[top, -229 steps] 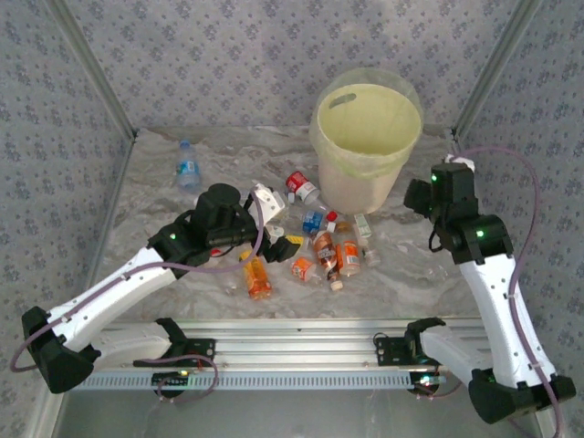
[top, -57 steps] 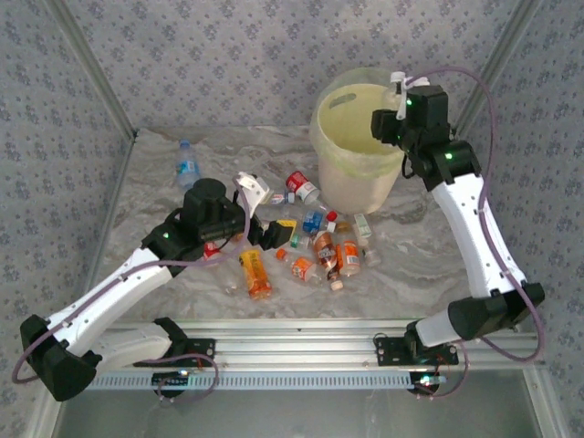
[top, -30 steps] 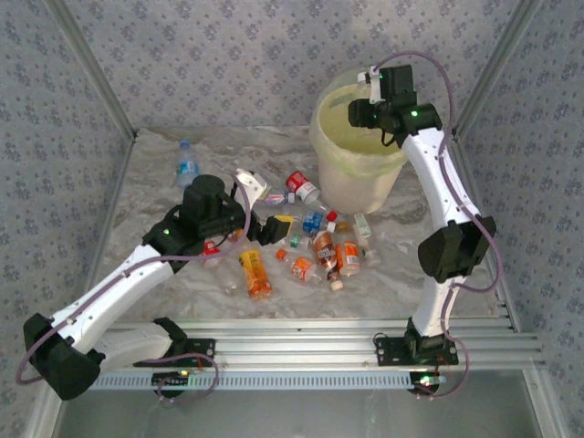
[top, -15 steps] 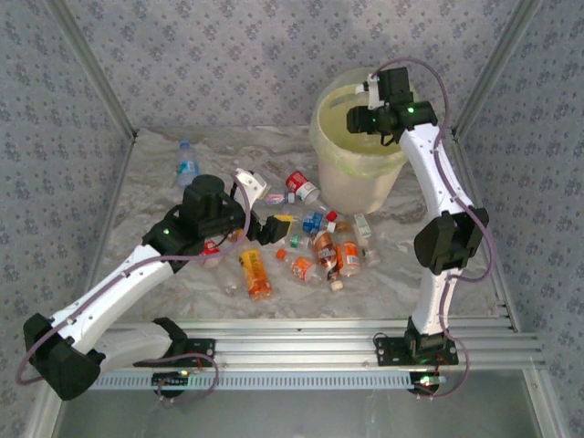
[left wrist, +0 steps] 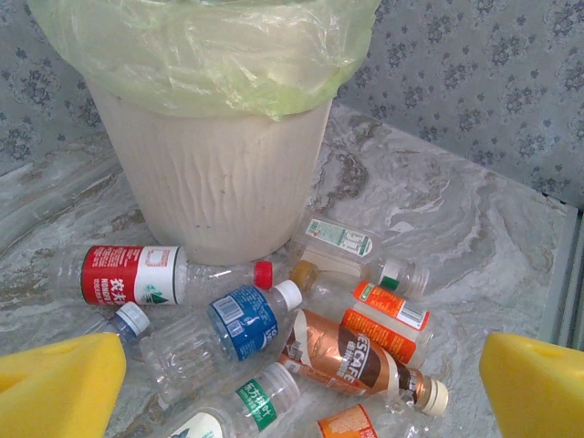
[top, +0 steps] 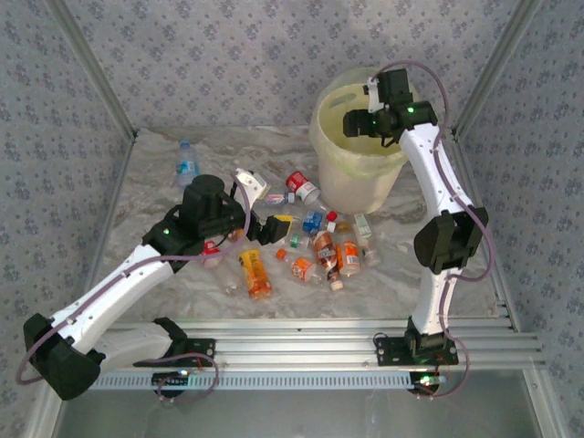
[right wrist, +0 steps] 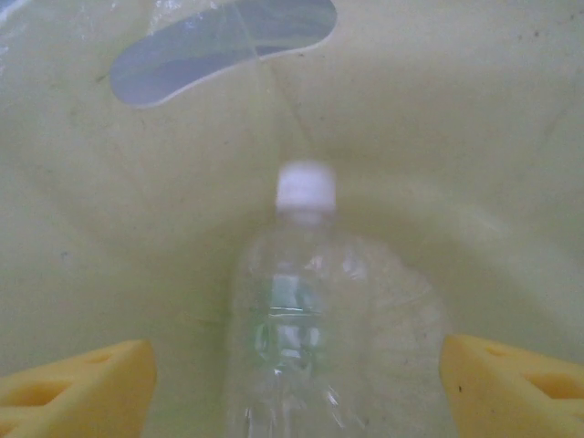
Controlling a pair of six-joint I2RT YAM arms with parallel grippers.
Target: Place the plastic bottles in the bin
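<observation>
Floral grey walls [top: 228, 55] (marbled tabletop [top: 155, 164])

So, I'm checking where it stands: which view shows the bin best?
Top external: the whole bin shows, with the right hand over its mouth and bottles at its foot. Left wrist gives its outer wall and liner rim; right wrist its inner wall, handle cut-out and a white-capped bottle.

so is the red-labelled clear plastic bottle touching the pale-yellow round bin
Cannot tell: left wrist view puts the red-labelled bottle beside the bin, contact line unclear.
</observation>
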